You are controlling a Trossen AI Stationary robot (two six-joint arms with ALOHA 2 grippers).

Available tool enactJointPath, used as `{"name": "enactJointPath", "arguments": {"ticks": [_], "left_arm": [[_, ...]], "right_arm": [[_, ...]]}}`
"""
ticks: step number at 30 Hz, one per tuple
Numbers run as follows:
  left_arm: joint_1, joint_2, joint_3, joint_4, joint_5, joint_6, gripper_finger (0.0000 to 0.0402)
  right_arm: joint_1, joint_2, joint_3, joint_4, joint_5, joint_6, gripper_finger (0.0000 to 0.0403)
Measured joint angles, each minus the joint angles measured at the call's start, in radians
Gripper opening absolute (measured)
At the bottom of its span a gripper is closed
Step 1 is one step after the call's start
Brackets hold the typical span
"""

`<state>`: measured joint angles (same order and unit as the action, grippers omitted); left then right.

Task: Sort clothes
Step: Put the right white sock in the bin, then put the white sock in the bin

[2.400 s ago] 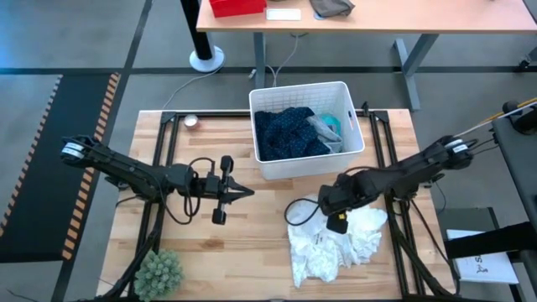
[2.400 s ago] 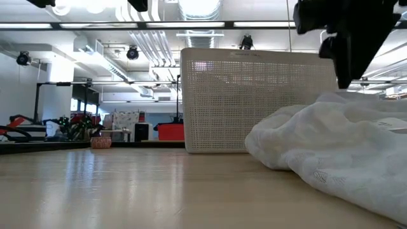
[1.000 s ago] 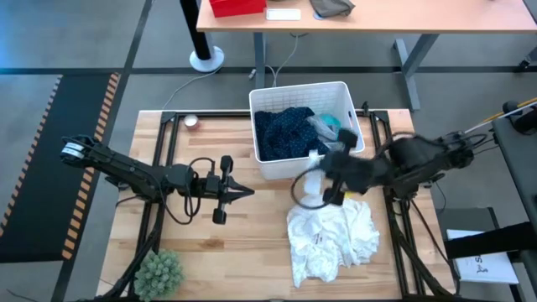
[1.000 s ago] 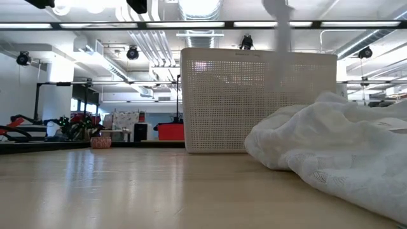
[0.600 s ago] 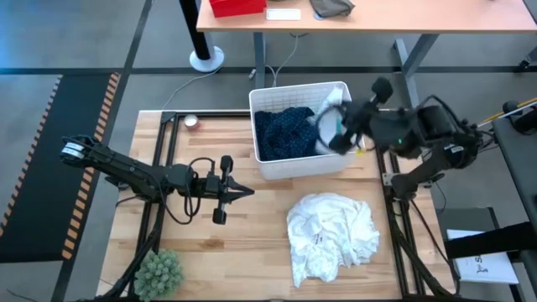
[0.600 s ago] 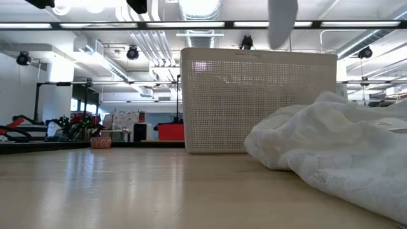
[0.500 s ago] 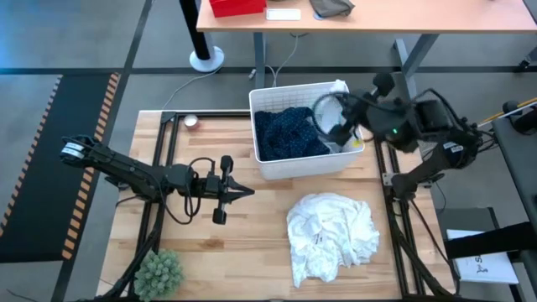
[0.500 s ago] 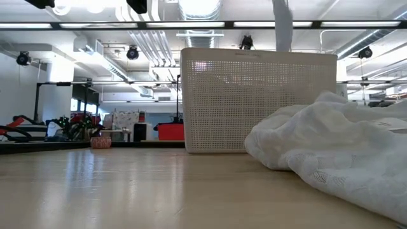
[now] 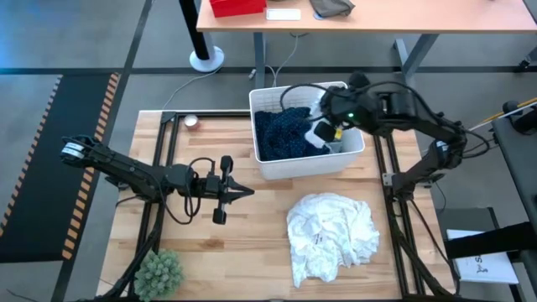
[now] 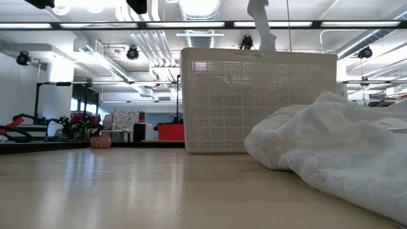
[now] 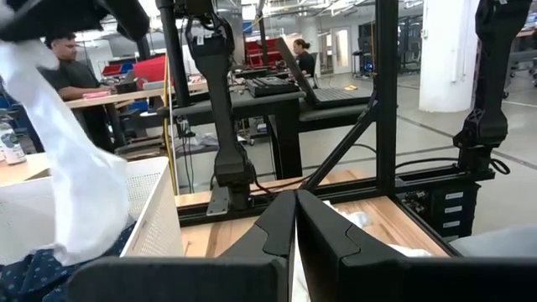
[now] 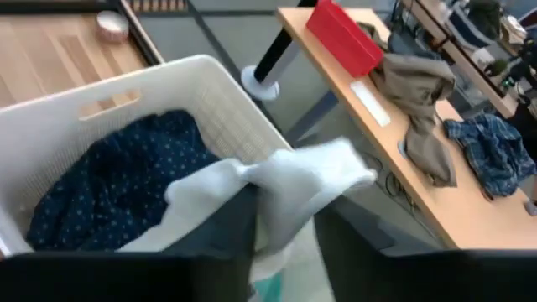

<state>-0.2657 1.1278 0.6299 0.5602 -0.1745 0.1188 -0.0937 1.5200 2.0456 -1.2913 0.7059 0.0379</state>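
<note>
My right gripper (image 9: 325, 117) is above the white plastic bin (image 9: 262, 99) at the table's far side, shut on a small white garment (image 9: 317, 134). The garment also shows in the left wrist view (image 11: 77, 189) and the low view (image 10: 261, 25). A navy patterned garment (image 9: 284, 134) lies in the bin. The large white garment (image 9: 331, 236) lies crumpled on the table in front of the bin. My left gripper (image 9: 245, 192) is shut and empty, held over the table's left half. My right gripper pinches the small white garment between its two fingers at a bunched upper part (image 12: 281, 189). It comes from above, slanting down into the bin. The garment hangs slack below the fingers, and its lower end (image 11: 80, 247) reaches down inside the bin by the navy garment.
A green spiky plant (image 9: 159, 270) stands at the table's near left corner. A small round object (image 9: 192, 122) lies at the far left. Dark frame rails run along both table sides. People sit at desks in the room beyond (image 11: 63, 59).
My right gripper has carried the small white garment up from in front of the bin, toward the table's far edge past the bin's right side, then left to over the bin. The garment now hangs into the bin. The large white garment has stayed on the table.
</note>
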Motion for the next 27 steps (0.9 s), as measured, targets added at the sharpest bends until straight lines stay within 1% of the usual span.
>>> {"name": "enactJointPath", "arguments": {"ticks": [5,9,12,14,16,18,20,22,24,27], "left_arm": [[0.000,0.000,-0.002,0.000,0.000,0.000,0.0000],[0.000,0.000,-0.002,0.000,0.000,-0.005,0.0000],[0.000,0.000,-0.002,0.000,0.000,-0.005,0.0000],[0.000,0.000,-0.002,-0.001,0.000,-0.005,0.0000],[0.000,0.000,-0.002,0.000,0.000,-0.005,0.0000],[0.000,0.000,-0.002,0.000,0.000,-0.005,0.0000],[0.000,0.000,-0.002,0.000,0.000,-0.005,0.0000],[0.000,0.000,-0.002,0.000,0.000,-0.005,0.0000],[-0.002,0.000,-0.002,0.000,0.000,-0.005,0.0000],[-0.002,0.000,-0.002,0.000,0.000,-0.005,0.0000]], "right_arm": [[0.001,0.022,0.000,-0.013,0.000,0.015,0.0191],[0.000,0.024,0.000,-0.013,0.001,0.015,0.0256],[-0.005,0.018,0.000,-0.052,-0.008,0.058,0.0282],[-0.006,0.011,0.000,-0.111,-0.062,0.117,0.0281],[-0.003,0.003,-0.007,-0.152,-0.123,0.143,0.0262],[0.032,-0.006,-0.027,-0.154,-0.132,0.140,0.0227],[0.074,-0.019,-0.051,-0.154,-0.146,0.127,0.0182],[0.113,-0.033,-0.078,-0.151,-0.183,0.119,0.0133],[0.153,-0.053,-0.116,-0.132,-0.206,0.135,0.0083],[0.210,-0.083,-0.197,-0.086,-0.263,0.164,0.0026]]}}
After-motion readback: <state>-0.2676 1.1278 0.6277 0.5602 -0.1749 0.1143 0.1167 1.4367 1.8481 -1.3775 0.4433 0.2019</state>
